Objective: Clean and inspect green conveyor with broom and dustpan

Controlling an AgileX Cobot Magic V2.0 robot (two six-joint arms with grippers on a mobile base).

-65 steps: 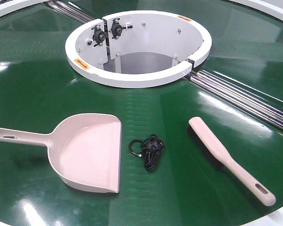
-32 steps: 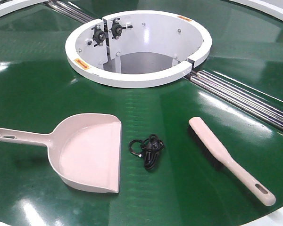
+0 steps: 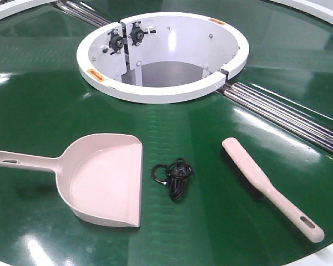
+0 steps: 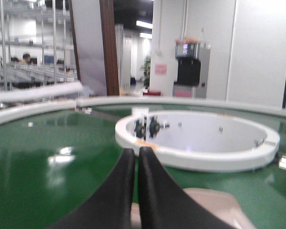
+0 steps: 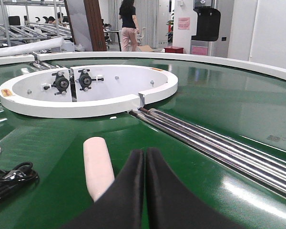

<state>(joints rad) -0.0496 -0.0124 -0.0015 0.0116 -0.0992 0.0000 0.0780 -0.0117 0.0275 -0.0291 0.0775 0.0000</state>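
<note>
On the near stretch of the conveyor (image 3: 39, 100), I log 3 loose items.

- Item 1: dustpan (image 3: 102, 180), left side, lying flat, mouth facing right, handle pointing left.
- Item 2: broom (image 3: 255, 180), right side, bristles down, lying diagonally, handle end close to the near white rim.
- Item 3: coiled black cable (image 3: 175, 176), between the 2 tools, just beside the dustpan mouth and apart from the broom. I take it for the debris.

Step in hand, as I judge it: picking up both tools, since neither is held yet.

- I would spread each gripper before descending.
- I would grip each tool on its handle near the slot hole, clear of bristles and scoop.
- The right wrist should turn to cross the slanted broom handle squarely.
- The belt looks glossy, so the dustpan may slide unless its mouth is pressed flat.

Beyond the tools: white ring (image 3: 161, 91) and rollers (image 3: 288, 113). I would sweep away from both.

- Left gripper (image 4: 137, 181): low over the belt, level, facing the ring, pale dustpan just below and right of it. Its 2 fingers are pressed together and empty.
- Right gripper (image 5: 145, 186): low, level, with the broom's rounded tip just left of it. Its 2 fingers are closed tip to tip, holding nothing.
</note>
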